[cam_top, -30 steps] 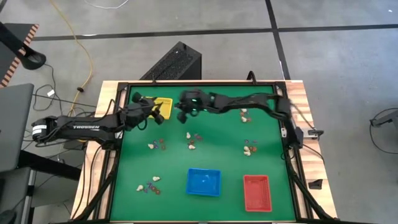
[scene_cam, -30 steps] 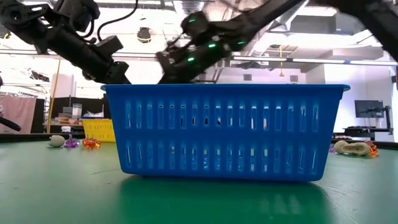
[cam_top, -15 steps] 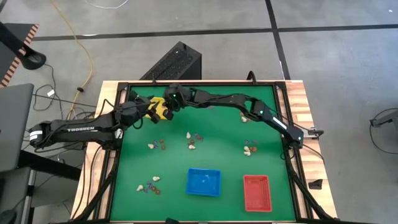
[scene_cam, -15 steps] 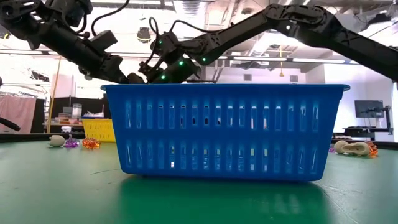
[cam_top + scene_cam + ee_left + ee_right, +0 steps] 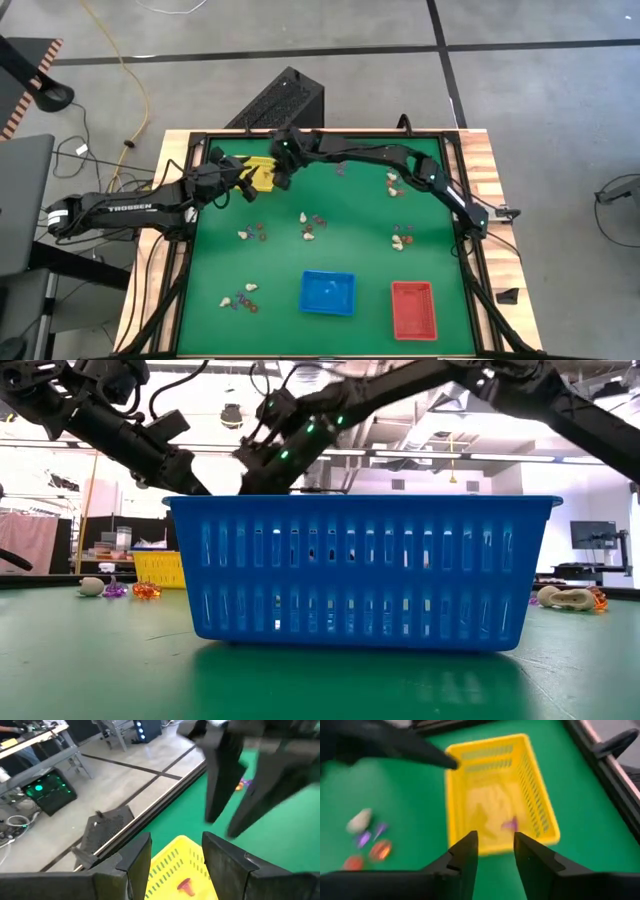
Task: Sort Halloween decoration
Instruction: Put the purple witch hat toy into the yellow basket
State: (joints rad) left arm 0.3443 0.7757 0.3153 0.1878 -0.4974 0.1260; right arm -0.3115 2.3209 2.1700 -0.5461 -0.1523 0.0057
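The yellow tray [image 5: 262,174] stands at the table's far left. A single trinket [image 5: 510,825] lies in it. My right gripper [image 5: 495,851] hangs open above the tray's near end with nothing between its fingers. My left gripper [image 5: 175,857] is open over the tray's left side and holds nothing. More Halloween decoration lies in small clusters on the green mat: near the tray [image 5: 364,836], mid-table [image 5: 310,226], right [image 5: 402,238] and near left [image 5: 240,298].
A blue tray [image 5: 327,292] and a red tray [image 5: 412,308] stand near the table's front edge. The blue tray [image 5: 360,570] fills the low view. Both arms [image 5: 370,160] meet over the far left corner. A black frame [image 5: 455,200] rims the mat.
My right gripper has swung toward the table's left edge, from beside the yellow tray to over it. My left arm has barely moved.
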